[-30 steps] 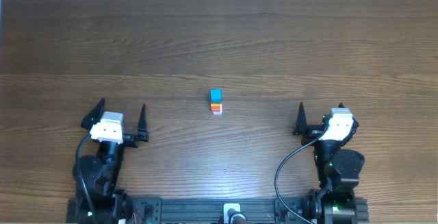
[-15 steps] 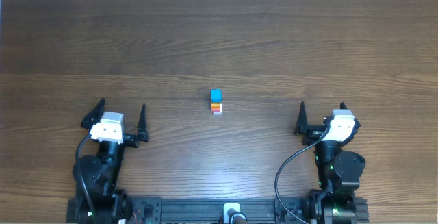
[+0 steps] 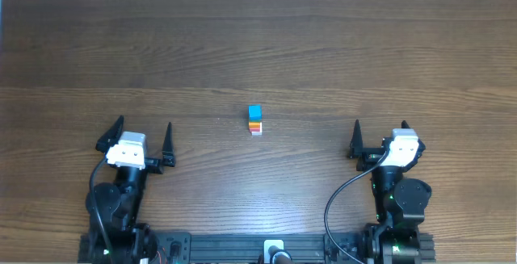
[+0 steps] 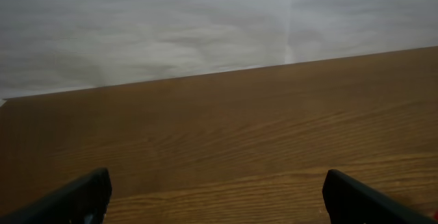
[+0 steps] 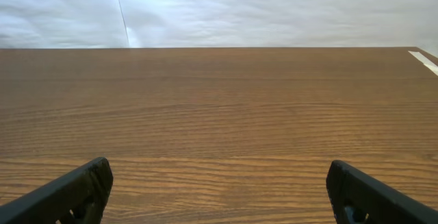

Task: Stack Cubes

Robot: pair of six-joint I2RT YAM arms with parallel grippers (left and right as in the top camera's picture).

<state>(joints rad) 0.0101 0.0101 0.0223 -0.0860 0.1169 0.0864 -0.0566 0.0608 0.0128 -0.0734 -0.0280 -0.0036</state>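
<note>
- Left gripper (image 3: 144,125): mine, parked raised at the near left of the brown wood-grain table (image 3: 258,38), just ahead of its own base. Its two black fingers (image 4: 79,198) are spread wide, with bare wood between them and nothing gripped.
- Right gripper (image 3: 379,125): the mirror position at the near right. Its fingers (image 5: 68,193) are likewise spread wide, and nothing is gripped.
- Black cable (image 3: 333,203): loops out beside my right arm, on the side towards the table's middle.
- Black rail (image 3: 226,241): runs along the near edge and carries both of my arm bases.
- Stack of small cubes (image 3: 255,121): stands farther out than the grippers, roughly midway between them and near the table's middle.
- Order as seen from above: a blue cube (image 3: 255,112) is on top and an orange cube (image 3: 255,124) sits directly under it. A pale layer (image 3: 256,132) is at the foot, and I cannot tell whether it is a separate cube.
- The stack looks upright, with its sides roughly in line. It is well apart from both grippers, and neither touches it.
- Wood grain runs side to side across the table beyond the stack.
- Thin pale strip (image 5: 424,61): lies on the wood near the far corner in my right wrist view.
- White wall (image 4: 205,25): rises behind the table's far edge.
</note>
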